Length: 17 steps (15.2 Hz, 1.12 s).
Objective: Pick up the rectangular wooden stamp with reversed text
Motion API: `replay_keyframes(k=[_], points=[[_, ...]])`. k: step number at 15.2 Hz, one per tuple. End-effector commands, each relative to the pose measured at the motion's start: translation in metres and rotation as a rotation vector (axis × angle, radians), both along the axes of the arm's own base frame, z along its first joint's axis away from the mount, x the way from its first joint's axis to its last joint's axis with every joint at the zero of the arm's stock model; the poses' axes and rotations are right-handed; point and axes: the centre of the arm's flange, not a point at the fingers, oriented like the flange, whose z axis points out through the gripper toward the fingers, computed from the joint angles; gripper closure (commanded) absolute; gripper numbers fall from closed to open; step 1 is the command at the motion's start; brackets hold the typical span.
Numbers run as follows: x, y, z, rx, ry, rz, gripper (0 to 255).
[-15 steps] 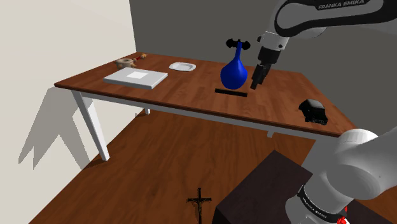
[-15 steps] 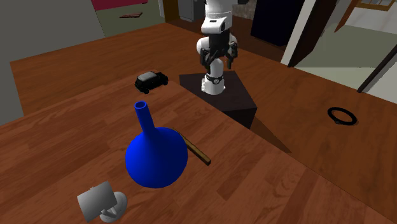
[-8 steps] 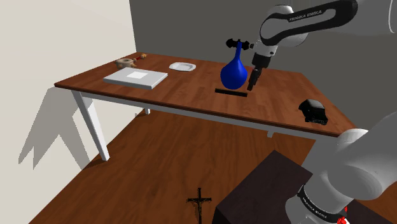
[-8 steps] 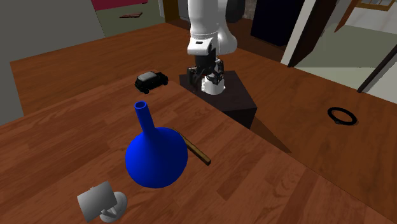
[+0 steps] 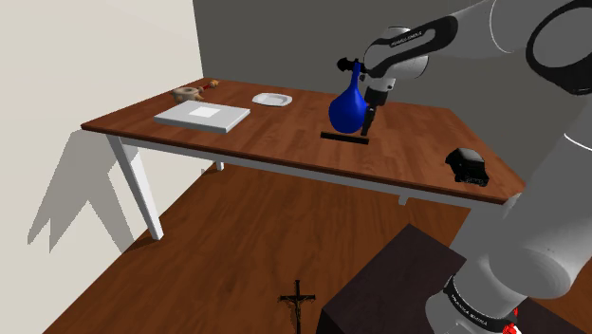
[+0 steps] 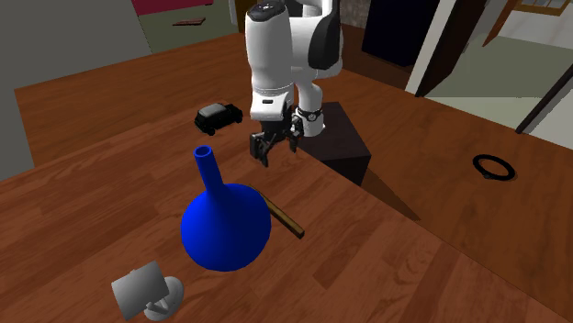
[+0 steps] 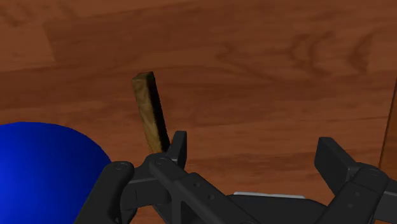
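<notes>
The stamp (image 5: 343, 139) is a thin, long wooden bar lying flat on the brown table (image 5: 285, 142), just in front of a blue long-necked vase (image 5: 348, 109). My gripper (image 5: 365, 128) hangs open well above the table, still short of the stamp and the vase. In the second exterior view the gripper (image 6: 268, 151) points down behind the vase (image 6: 223, 225), and the stamp (image 6: 286, 220) sticks out from under the vase's side. In the wrist view the stamp (image 7: 150, 111) runs up to one finger (image 7: 178, 146), outside the gap of the gripper (image 7: 254, 153); the vase (image 7: 44, 172) is beside it.
A black toy car (image 5: 467, 164) sits near the table's corner by the stand. A flat white box (image 5: 202, 116), a small white dish (image 5: 271, 99) and a small figure (image 5: 193, 92) lie toward the shoulder view's left. A grey object (image 6: 142, 289) stands by the vase.
The arm has swung toward the shoulder view's left and lowered the gripper, bringing it from near the stand closer to the stamp. The fingers stayed open.
</notes>
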Motion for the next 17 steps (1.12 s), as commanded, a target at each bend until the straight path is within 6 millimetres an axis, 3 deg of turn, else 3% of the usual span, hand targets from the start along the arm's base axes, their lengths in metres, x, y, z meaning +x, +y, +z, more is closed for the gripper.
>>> replay_keyframes(k=[1,7,15,17], points=[[0.020,-0.012,-0.012,-0.008,0.001,0.041,0],[0.081,-0.048,-0.046,-0.028,0.003,0.151,0],[0.083,-0.048,-0.087,-0.028,0.003,0.154,0],[0.083,-0.048,-0.087,-0.028,0.003,0.154,0]])
